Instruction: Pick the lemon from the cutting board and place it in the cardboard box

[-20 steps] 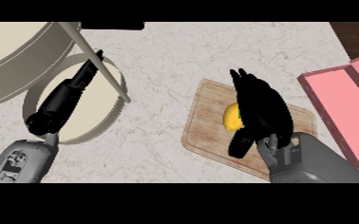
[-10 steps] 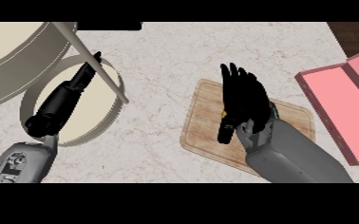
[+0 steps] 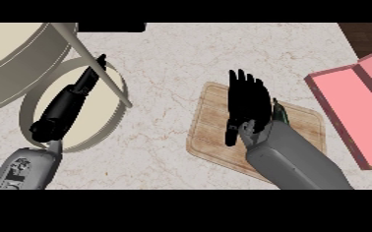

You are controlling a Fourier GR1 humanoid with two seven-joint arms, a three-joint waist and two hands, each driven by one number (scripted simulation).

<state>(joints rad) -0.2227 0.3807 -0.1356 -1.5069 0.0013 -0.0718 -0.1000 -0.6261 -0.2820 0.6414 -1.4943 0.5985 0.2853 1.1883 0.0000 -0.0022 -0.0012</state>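
The wooden cutting board [image 3: 305, 123] lies right of centre on the marble counter. My right hand [image 3: 247, 103] lies flat over the board's middle, fingers straight and pointing to the far side, thumb down at its left. It covers the spot where the lemon was, and no yellow shows. The pink box [image 3: 345, 98] stands at the right edge, partly out of view, apart from the hand. At the left my left hand [image 3: 69, 101] is stretched out open over a round white plate [image 3: 109, 120], holding nothing.
A large beige round vessel [image 3: 29, 54] fills the top left corner, and a pale bar [image 3: 98, 64] slants from it across the plate. A dark object [image 3: 109, 27] sits at the far edge. Bare marble [image 3: 167, 69] lies between plate and board.
My right hand has slid left and further over the board's middle. The lemon showed yellow beside it a second ago and is now fully hidden. The left hand has not moved.
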